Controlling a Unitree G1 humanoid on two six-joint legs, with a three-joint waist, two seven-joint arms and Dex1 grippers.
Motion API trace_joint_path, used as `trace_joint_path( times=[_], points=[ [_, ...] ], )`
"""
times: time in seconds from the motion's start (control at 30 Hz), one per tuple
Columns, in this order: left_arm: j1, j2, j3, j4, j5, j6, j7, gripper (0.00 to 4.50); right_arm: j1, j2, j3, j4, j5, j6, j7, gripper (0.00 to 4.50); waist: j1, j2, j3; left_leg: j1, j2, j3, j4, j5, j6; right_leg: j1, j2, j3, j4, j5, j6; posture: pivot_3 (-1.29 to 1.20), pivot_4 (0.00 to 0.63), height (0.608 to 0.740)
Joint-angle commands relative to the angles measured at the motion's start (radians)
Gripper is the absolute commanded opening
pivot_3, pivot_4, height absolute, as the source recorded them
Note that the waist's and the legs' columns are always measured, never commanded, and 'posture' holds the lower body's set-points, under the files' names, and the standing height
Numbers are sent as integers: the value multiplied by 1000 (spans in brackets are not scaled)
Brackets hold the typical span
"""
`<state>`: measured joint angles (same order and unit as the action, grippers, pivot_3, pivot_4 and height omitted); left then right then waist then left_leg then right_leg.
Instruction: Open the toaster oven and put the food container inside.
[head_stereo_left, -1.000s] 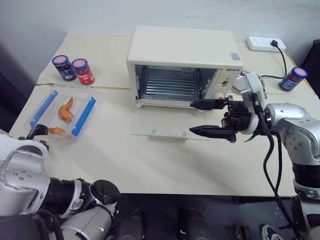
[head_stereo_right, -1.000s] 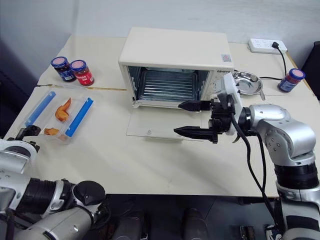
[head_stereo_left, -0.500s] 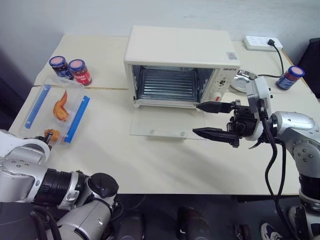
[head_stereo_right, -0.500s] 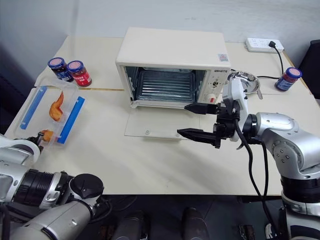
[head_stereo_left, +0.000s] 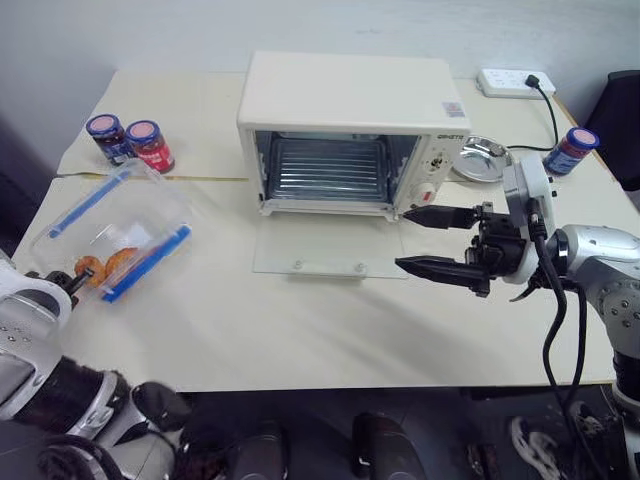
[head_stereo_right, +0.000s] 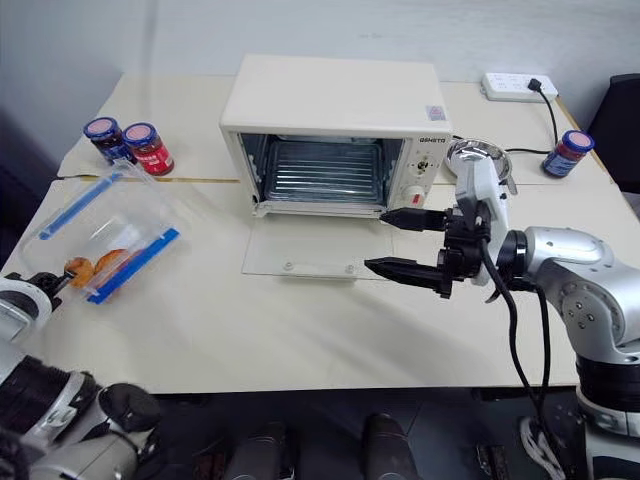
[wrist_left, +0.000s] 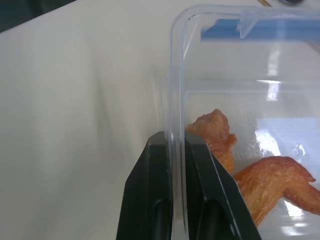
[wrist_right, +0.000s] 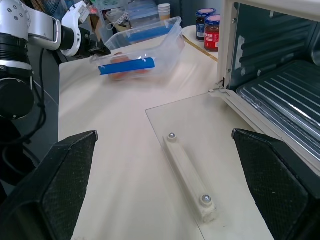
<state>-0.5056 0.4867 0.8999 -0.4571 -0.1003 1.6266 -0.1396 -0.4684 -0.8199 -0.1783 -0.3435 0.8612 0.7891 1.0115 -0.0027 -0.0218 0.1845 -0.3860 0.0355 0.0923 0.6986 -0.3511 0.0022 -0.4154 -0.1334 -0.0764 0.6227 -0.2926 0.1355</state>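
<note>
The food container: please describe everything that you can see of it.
The food container is a clear, shallow plastic box with two blue clip bars along its long sides and orange food pieces inside. It is tilted, its far end raised off the table, left of the toaster oven. The left gripper is shut on its near wall, one finger inside and one outside.

The toaster oven (head_stereo_left: 350, 130) stands at upper centre on the table (head_stereo_left: 300, 320), its door (head_stereo_left: 330, 250) lying flat before it. Two jars (head_stereo_left: 130, 142) sit upper left, the food container (head_stereo_left: 115, 235) below them. A dish (head_stereo_left: 478, 160) lies right of the oven.
</note>
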Motion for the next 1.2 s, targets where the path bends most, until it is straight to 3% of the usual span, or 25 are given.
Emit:
trace_joint_path(
  times=[0.03, 0.2, 0.33, 0.47, 0.67, 0.97, 1.2],
  points=[
    [28, 149, -98, -23, -178, -12, -177, 1, 38, -24, -59, -30, 22, -4, 4, 4500, 4, 0, 0, 0, 0, 0, 1, 0, 0, 0, -1, 0, 0, 0, 0, 0, 150, 740],
    [-29, 299, -217, 11, -414, -12, -327, 1, 98, -13, -95, -59, 31, -6, -39, 4500, 20, -1, 0, 0, -1, -2, 1, 0, 1, 1, -3, 0, 0, 0, 0, 0, 150, 740],
    [-151, 321, -340, 71, -534, -12, -325, 1, 151, -11, -126, -104, 53, -1, -74, 4500, 24, -1, 0, 0, -1, -2, 1, 0, 1, 1, -1, 0, 0, 0, 0, 0, 150, 740],
    [-285, 229, -491, 136, -571, -12, -229, 1, 200, -14, -170, -138, 76, 4, -116, 4500, 26, -1, 0, 0, -2, 1, 1, 0, 1, 2, -1, 0, 0, 0, 0, 0, 150, 740],
    [-453, 69, -693, 268, -481, -16, -124, 1, 298, -12, -249, -210, 119, 13, -186, 4500, 29, -1, 0, -1, -3, 1, 1, 0, 1, 2, 0, 0, 0, 0, 0, 0, 150, 740],
    [-547, -114, -762, 452, -318, -74, 9, 1, 395, 9, -303, -275, 145, -10, -271, 4500, 28, -1, 0, 0, -3, 2, 1, 1, 2, 2, 0, 0, 0, 0, 0, 0, 150, 740],
    [-547, -169, -736, 431, -301, -70, 10, 2013, 424, 3, -308, -267, 135, -35, -283, 4500, 29, -1, 0, 0, -3, 1, 2, 1, 2, 2, 0, 0, 0, 0, 1, 0, 150, 740]
  ],
)
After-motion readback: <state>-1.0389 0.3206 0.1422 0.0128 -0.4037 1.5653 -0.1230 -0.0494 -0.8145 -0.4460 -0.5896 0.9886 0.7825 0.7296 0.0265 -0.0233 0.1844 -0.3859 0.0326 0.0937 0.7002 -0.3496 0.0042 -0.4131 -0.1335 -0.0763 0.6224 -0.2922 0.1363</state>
